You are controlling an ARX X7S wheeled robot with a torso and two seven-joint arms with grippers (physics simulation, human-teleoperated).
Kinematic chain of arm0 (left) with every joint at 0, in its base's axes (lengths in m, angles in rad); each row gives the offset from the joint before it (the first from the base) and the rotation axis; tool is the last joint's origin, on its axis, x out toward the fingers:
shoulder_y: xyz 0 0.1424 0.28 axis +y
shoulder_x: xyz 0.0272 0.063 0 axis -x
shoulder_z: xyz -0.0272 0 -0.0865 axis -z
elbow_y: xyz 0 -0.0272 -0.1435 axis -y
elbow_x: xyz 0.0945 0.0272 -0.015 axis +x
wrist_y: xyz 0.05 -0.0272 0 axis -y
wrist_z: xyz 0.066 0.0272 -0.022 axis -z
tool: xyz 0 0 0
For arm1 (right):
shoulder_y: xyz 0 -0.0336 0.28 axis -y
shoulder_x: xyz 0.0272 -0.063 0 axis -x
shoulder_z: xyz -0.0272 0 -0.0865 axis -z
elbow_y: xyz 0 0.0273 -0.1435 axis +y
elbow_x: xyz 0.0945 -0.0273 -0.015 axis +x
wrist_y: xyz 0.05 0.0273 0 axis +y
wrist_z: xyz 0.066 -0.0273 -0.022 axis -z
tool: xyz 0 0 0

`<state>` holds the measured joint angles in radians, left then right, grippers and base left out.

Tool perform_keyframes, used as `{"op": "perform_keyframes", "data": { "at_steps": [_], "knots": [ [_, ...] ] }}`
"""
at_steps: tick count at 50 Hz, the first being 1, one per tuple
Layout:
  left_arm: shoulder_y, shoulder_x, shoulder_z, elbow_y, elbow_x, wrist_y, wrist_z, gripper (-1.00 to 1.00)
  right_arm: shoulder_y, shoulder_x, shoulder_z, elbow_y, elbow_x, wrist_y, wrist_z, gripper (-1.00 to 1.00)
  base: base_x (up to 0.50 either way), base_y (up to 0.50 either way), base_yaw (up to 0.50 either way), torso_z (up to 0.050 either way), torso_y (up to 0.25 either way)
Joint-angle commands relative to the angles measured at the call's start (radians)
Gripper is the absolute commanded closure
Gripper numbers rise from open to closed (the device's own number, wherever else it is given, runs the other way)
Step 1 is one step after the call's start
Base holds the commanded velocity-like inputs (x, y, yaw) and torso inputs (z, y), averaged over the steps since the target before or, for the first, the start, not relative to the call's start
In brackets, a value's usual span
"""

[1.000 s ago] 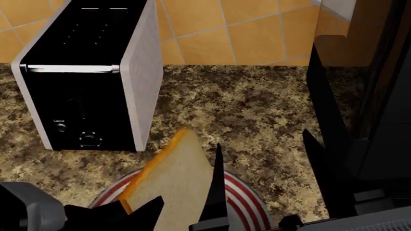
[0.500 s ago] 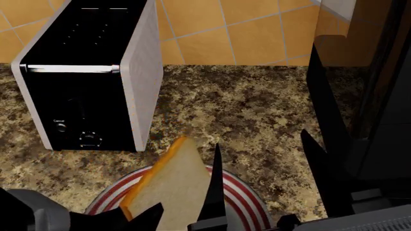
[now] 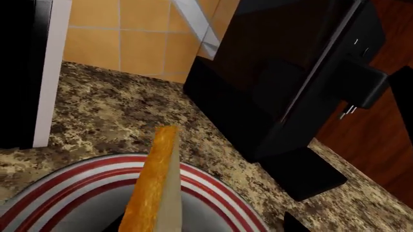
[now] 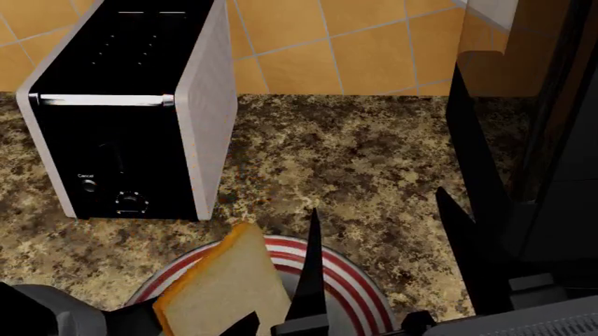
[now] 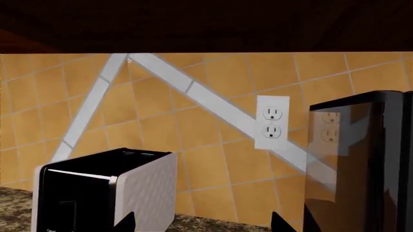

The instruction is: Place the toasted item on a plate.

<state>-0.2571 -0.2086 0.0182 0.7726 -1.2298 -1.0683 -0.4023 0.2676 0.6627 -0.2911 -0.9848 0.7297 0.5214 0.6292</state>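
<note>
You have let go of the bread (image 4: 223, 292) with your left gripper (image 4: 201, 323) over the plate (image 4: 348, 281); it is tilting and may slide off. Your right gripper (image 5: 201, 223) seems to be hanging wide open.

A kitchen: granite counter (image 4: 355, 161), tiled backsplash (image 5: 213, 145), toaster (image 4: 131, 112).

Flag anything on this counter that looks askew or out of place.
Only the pale bread slice with the orange-brown crust: it stands tilted on edge over the red-and-white ringed plate, between the left gripper's fingers, not lying flat. The black and white toaster stands upright; nothing spilled.
</note>
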Motion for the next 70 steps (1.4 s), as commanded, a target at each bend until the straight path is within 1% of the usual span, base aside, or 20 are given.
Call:
{"op": "perform_keyframes", "data": {
  "at_steps": [1,5,10,13,14,19,27,36,41,48,49,53,54,55,56,59,63,66,69,70],
  "knots": [
    [0.007,-0.024,0.014,0.002,0.033,0.013,0.007,-1.00,-0.001,0.005,-0.006,-0.001,0.002,-0.008,0.006,-1.00,0.00,0.00,0.00,0.000,0.000],
    [0.016,-0.035,0.019,0.000,0.054,0.022,0.017,-1.00,-0.002,0.010,-0.006,-0.009,0.009,-0.009,0.010,-1.00,0.00,0.00,0.00,0.000,0.000],
    [0.002,-0.079,0.048,0.004,0.128,0.012,0.019,-1.00,-0.005,0.016,-0.008,-0.012,0.011,-0.013,0.013,-1.00,0.00,0.00,0.00,0.000,0.000],
    [-0.005,-0.086,0.043,-0.001,0.135,0.021,0.023,-1.00,0.002,0.013,-0.014,-0.008,0.010,-0.010,0.015,-1.00,0.00,0.00,0.00,0.000,0.000],
    [-0.008,-0.097,0.057,0.001,0.163,0.020,0.024,-1.00,0.006,0.010,-0.017,-0.005,0.010,-0.011,0.014,-1.00,0.00,0.00,0.00,0.000,0.000],
    [-0.010,-0.115,0.075,-0.010,0.208,0.034,0.031,-1.00,0.008,0.012,-0.021,-0.005,0.010,-0.013,0.017,-1.00,0.00,0.00,0.00,0.000,0.000],
    [-0.042,-0.129,0.053,-0.023,0.203,0.032,0.012,-1.00,0.014,0.019,-0.020,-0.013,0.024,-0.014,0.024,-1.00,0.00,0.00,0.00,0.000,0.000],
    [-0.041,-0.147,0.056,-0.040,0.235,0.053,0.023,-1.00,0.031,0.014,-0.033,0.001,0.019,-0.016,0.024,-1.00,0.00,0.00,0.00,0.000,0.000],
    [-0.047,-0.154,0.042,-0.023,0.212,0.043,0.004,-1.00,0.027,0.019,-0.034,-0.003,0.019,-0.019,0.030,-1.00,0.00,0.00,0.00,0.000,0.000],
    [-0.102,-0.170,0.017,0.023,0.143,-0.004,-0.053,-1.00,0.030,0.021,-0.043,-0.005,0.018,-0.019,0.034,-1.00,0.00,0.00,0.00,0.000,0.000],
    [-0.107,-0.165,-0.001,0.023,0.123,-0.004,-0.069,-1.00,0.030,0.022,-0.045,-0.007,0.018,-0.019,0.034,-1.00,0.00,0.00,0.00,0.000,0.000],
    [-0.142,-0.186,-0.006,0.056,0.075,-0.044,-0.111,-1.00,0.025,0.030,-0.043,-0.008,0.018,-0.021,0.038,-1.00,0.00,0.00,0.00,0.000,0.000],
    [-0.156,-0.187,-0.027,0.065,0.025,-0.058,-0.148,-1.00,0.029,0.032,-0.042,-0.012,0.022,-0.018,0.042,-1.00,0.00,0.00,0.00,0.000,0.000],
    [-0.170,-0.200,-0.023,0.082,0.020,-0.072,-0.159,-1.00,0.032,0.034,-0.042,-0.014,0.026,-0.015,0.045,-1.00,0.00,0.00,0.00,0.000,0.000],
    [-0.190,-0.203,-0.049,0.092,-0.051,-0.081,-0.205,-1.00,0.037,0.037,-0.040,-0.021,0.034,-0.010,0.051,-1.00,0.00,0.00,0.00,0.000,0.000],
    [-0.225,-0.234,-0.064,0.128,-0.140,-0.104,-0.270,-1.00,0.043,0.049,-0.034,-0.033,0.046,-0.005,0.062,-1.00,0.00,0.00,0.00,0.000,0.000],
    [-0.285,-0.324,-0.135,0.144,-0.281,-0.099,-0.387,-1.00,0.041,0.073,-0.020,-0.044,0.066,-0.008,0.078,-1.00,0.00,0.00,0.00,0.000,0.000],
    [-0.336,-0.392,-0.161,0.145,-0.390,-0.084,-0.468,-1.00,0.068,0.103,0.001,-0.052,0.118,0.008,0.105,-1.00,0.00,0.00,0.00,0.000,0.000],
    [-0.354,-0.419,-0.181,0.140,-0.414,-0.072,-0.484,-1.00,0.139,0.154,-0.021,-0.061,0.184,0.010,0.161,-1.00,0.00,0.00,0.00,0.000,0.000],
    [-0.352,-0.428,-0.187,0.137,-0.413,-0.072,-0.486,-1.00,0.178,0.188,-0.036,-0.061,0.217,0.007,0.190,-1.00,0.00,0.00,0.00,0.000,0.000]
  ]
}}
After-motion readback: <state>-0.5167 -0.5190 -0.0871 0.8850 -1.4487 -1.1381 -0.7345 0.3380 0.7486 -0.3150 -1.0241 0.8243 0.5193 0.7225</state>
